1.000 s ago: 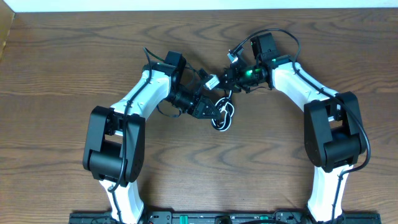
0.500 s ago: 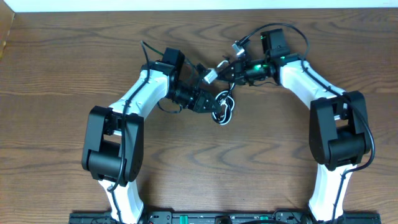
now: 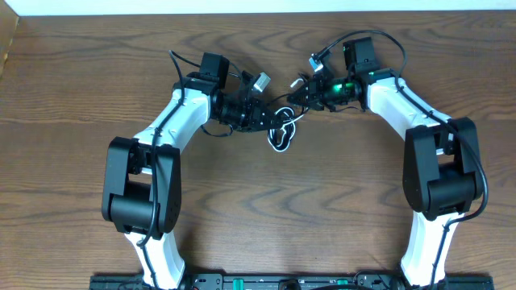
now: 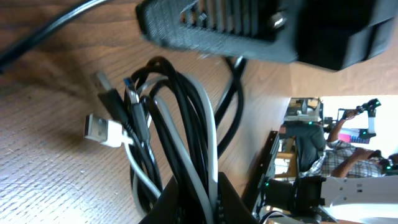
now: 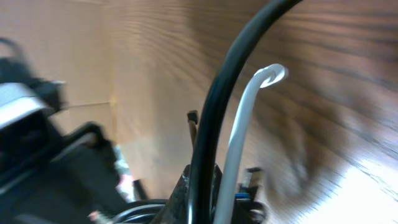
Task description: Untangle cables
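Brown wood-grain table [image 3: 72, 97] spreads wide around tangle of thin black and white cables [image 3: 282, 135]; white strip past far edge. Left gripper [image 3: 266, 122], right gripper [image 3: 303, 90] each clamp its strands.

— What sort of place are you working in?
— You're working in a robotics lab, by the look of it. Past the edge of the wood-grain table [image 3: 266, 225], a person in a plaid shirt [image 4: 324, 163] is showing among black equipment [image 4: 298, 190] glowing with green lights.
— Anything else pointing that way?
— A black mounting rail [image 3: 266, 282] is running along your table's near edge.
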You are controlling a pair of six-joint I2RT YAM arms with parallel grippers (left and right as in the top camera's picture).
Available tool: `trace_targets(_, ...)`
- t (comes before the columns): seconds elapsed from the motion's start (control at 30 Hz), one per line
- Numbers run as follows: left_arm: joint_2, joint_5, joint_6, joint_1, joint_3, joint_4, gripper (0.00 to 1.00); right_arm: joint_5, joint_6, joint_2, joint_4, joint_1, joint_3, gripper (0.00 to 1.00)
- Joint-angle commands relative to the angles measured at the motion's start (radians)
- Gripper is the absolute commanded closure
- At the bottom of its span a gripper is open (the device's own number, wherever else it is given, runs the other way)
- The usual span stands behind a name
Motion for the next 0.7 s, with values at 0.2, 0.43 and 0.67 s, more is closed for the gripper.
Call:
trace_targets(0.2, -0.016, 0.023, -0.042, 0.019, -0.006, 0.005, 0.92, 0.168, -0.019, 0.008, -0.097, 0.02, 0.002, 0.99)
trace_targets(0.43, -0.016, 0.023, -0.049, 0.018, -0.006, 0.005, 0.76, 0.214, -0.028, 0.008, -0.105, 0.051, 0.002, 0.99)
trace_targets(0.67, -0.016, 0.022, -0.049, 0.018, -0.006, 0.005, 0.68, 0.217, -0.046, 0.008, -0.105, 0.084, 0.002, 0.99)
